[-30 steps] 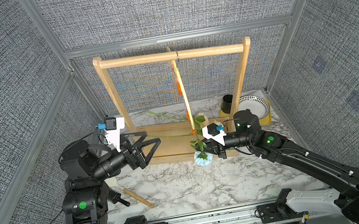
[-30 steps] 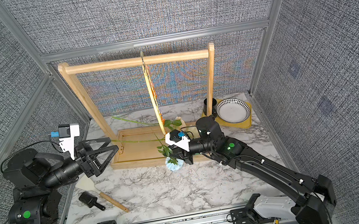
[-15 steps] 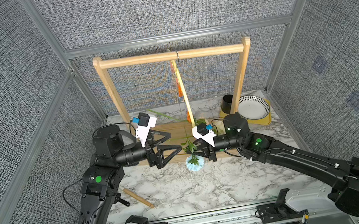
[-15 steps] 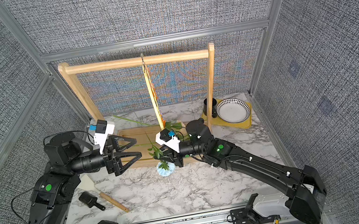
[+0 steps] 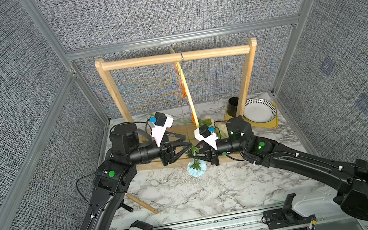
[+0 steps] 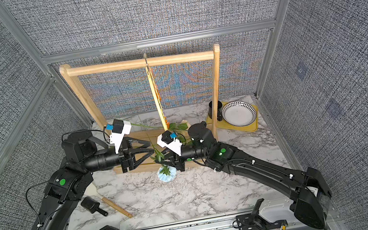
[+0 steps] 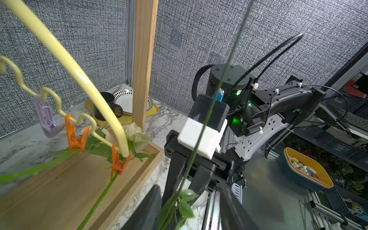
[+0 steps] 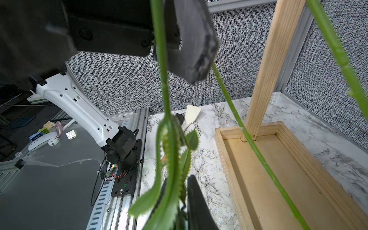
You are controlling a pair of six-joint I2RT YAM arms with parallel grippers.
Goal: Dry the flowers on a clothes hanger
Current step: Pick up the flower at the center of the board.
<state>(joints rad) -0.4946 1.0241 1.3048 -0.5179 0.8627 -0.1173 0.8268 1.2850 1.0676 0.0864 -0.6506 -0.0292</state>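
Glossy marble-look table [image 5: 216,191], matt light-wood rack [image 5: 143,61], smooth plastic clothes hanger [image 7: 65,57].

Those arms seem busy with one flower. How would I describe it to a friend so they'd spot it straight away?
Start at the big light-wood rack; in front of its base tray, the right gripper holds a thin green stem with the pale blue flower hanging head down. Unlike the cream rose behind it by the yellow hanger, its bloom is blue and frilly.

Grey woven fabric walls [image 5: 159,5] are enclosing the white marble-patterned tabletop [image 5: 216,191] that is lying under the left gripper [image 5: 189,142].
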